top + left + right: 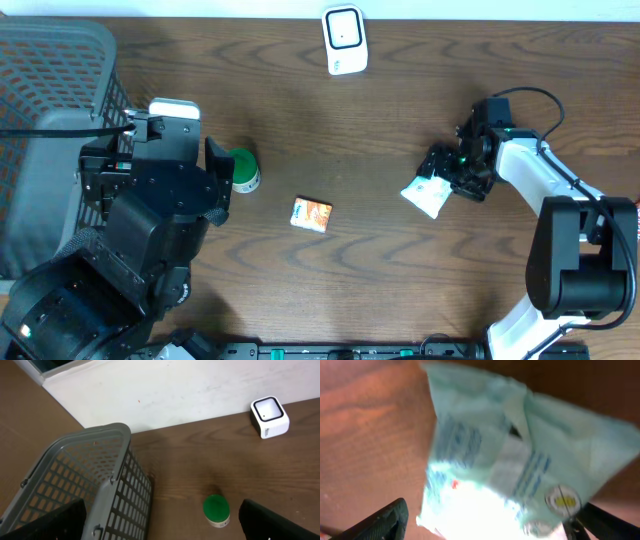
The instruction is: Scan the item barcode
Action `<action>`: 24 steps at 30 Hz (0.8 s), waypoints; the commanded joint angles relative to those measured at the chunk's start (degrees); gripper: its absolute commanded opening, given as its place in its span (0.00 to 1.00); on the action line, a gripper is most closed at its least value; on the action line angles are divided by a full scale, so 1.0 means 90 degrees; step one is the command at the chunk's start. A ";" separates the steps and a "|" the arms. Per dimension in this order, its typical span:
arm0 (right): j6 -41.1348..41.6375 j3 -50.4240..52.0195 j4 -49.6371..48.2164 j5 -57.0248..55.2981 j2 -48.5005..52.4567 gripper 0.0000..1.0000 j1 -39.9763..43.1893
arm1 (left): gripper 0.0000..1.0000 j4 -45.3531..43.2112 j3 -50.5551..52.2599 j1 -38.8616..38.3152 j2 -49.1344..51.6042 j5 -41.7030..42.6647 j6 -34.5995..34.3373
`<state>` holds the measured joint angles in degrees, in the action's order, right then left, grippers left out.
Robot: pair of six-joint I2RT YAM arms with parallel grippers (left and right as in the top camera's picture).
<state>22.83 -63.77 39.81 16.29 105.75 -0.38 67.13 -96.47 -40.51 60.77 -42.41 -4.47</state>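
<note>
Though right wrist view is blurry, packet [424,195] sits between fingers of right pincer [487,521], which are spread wide; can't tell if they touch it. Packet at right side of tabletop [400,280], well apart from scanner [343,40] at far edge. Orange box [311,214] mid-tabletop, green-lid tub [243,168] left of it, basket [60,60] far left. Left pincer [162,522] spread wide too, nothing in it, beside basket.

Black-jointed, white-shelled right arm [530,170]; black right end effector [438,176] with green light.
</note>
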 commanded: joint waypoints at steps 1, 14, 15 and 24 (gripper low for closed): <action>-0.0226 -0.0005 0.0347 0.0083 -0.0491 0.97 0.0155 | 0.98 0.0015 -0.0039 0.0022 0.0022 -0.0126 0.0032; -0.0891 0.0131 0.1418 -0.0039 -0.3254 0.99 0.0287 | 0.98 0.0015 -0.0039 0.0022 0.0022 -0.0126 0.0032; -0.0911 0.0221 0.1401 -0.0039 -0.3276 0.99 0.0289 | 0.98 0.0015 -0.0039 0.0022 0.0022 -0.0126 0.0032; -0.0826 0.1841 -0.0741 -0.0036 -0.2936 0.99 0.0289 | 0.98 0.0015 -0.0039 0.0022 0.0022 -0.0126 0.0032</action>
<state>15.88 -50.68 37.45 16.05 77.93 1.98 67.11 -96.47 -40.51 60.77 -42.41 -4.47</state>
